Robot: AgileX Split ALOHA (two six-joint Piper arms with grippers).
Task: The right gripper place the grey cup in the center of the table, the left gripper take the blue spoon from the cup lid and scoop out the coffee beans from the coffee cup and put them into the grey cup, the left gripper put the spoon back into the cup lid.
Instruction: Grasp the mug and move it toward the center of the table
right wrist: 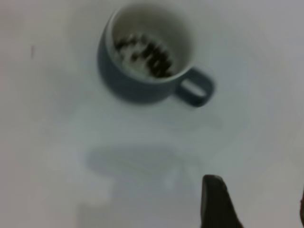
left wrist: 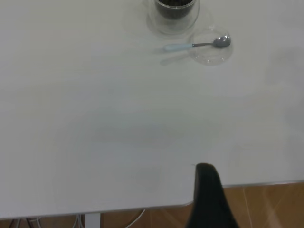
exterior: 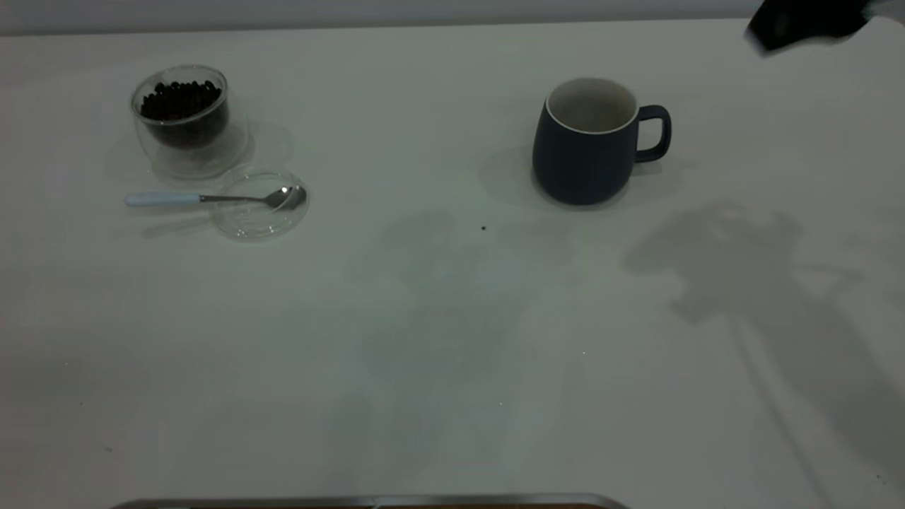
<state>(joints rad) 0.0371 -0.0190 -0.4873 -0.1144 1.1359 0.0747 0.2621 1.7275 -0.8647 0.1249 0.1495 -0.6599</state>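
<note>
White and plain, the worktop (exterior: 438,367) carries two groups of things set well apart. On the left arm's side the clear glass coffee cup (exterior: 187,116) stands upright with the coffee beans (exterior: 180,99) heaped inside. Just beside it lies the cup lid (exterior: 260,206). The blue spoon (exterior: 212,199) rests across the lid, its metal bowl inside the rim and its pale handle sticking out over the worktop. The grey cup (exterior: 587,141) stands upright on the right arm's side of the middle, its handle turned toward that arm. The right wrist view shows a few dark beans already on the cup's floor, and a single dark speck (exterior: 483,227) lies loose near the middle of the worktop. I judge the first step to be in hand, because the grey cup is not yet centred and nothing is held. The right end effector (exterior: 806,25) hangs high at the far right corner, well apart from the cup. It is empty, and its fingers (right wrist: 216,202) are only part open. Next it would need to descend to the rim or handle, close on it and carry the cup toward the middle without tipping it. The left end effector (left wrist: 209,199) is parked over the worktop's edge, far from the spoon; it is open wide.
</note>
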